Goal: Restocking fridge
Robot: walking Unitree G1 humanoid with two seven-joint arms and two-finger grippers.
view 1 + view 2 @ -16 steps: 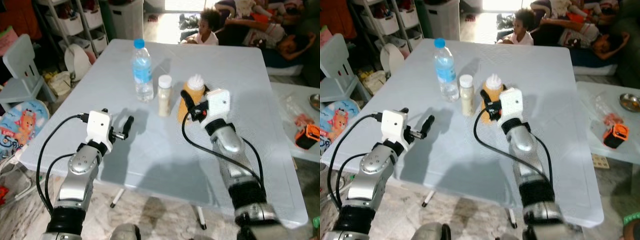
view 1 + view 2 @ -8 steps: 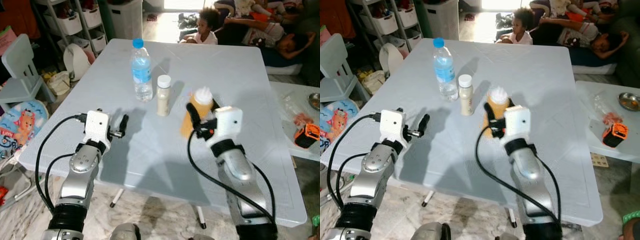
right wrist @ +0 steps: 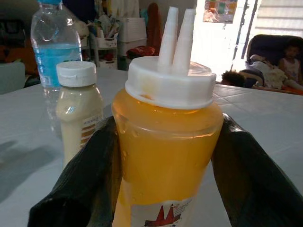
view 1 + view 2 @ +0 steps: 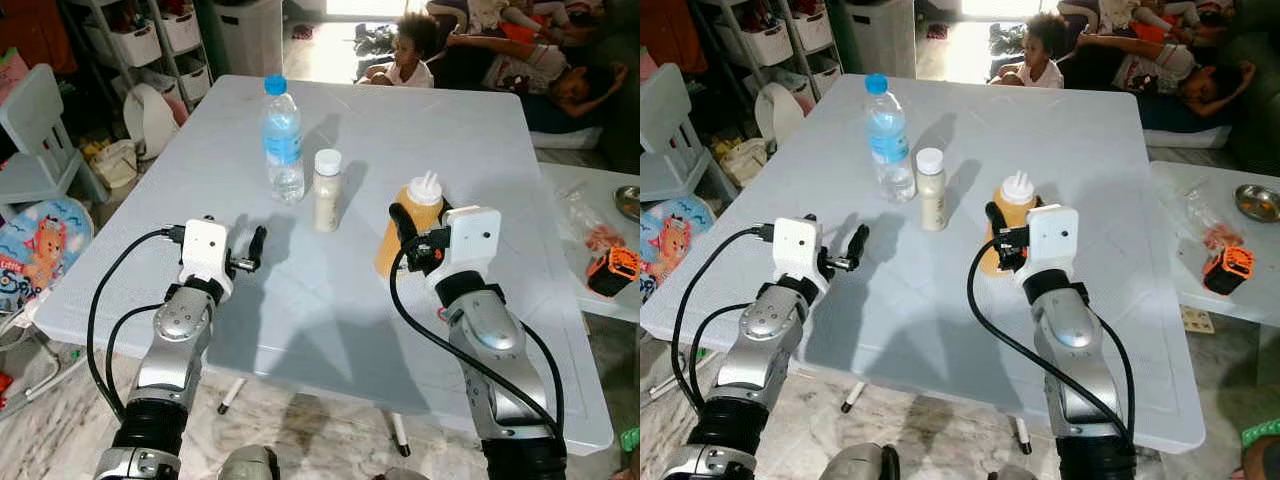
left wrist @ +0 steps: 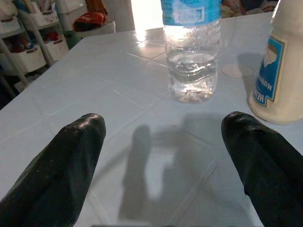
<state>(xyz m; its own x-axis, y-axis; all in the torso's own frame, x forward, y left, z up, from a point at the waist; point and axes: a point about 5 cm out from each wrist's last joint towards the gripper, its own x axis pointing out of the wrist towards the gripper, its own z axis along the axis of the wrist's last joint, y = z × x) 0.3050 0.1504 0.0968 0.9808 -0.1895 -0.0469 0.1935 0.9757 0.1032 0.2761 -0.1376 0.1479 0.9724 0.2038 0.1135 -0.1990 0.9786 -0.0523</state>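
Right wrist view: right tool (image 3: 165, 156) clenched on the orange sauce bottle (image 3: 165, 142). Keep it upright! Left tool (image 5: 161, 156) gapes released, water bottle (image 5: 191, 52) ahead.

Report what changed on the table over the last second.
The right gripper, jaws shut on the orange sauce bottle, carried it rightward and toward the robot, away from the small white-capped bottle. The water bottle stayed put; the left gripper stayed open above the table.
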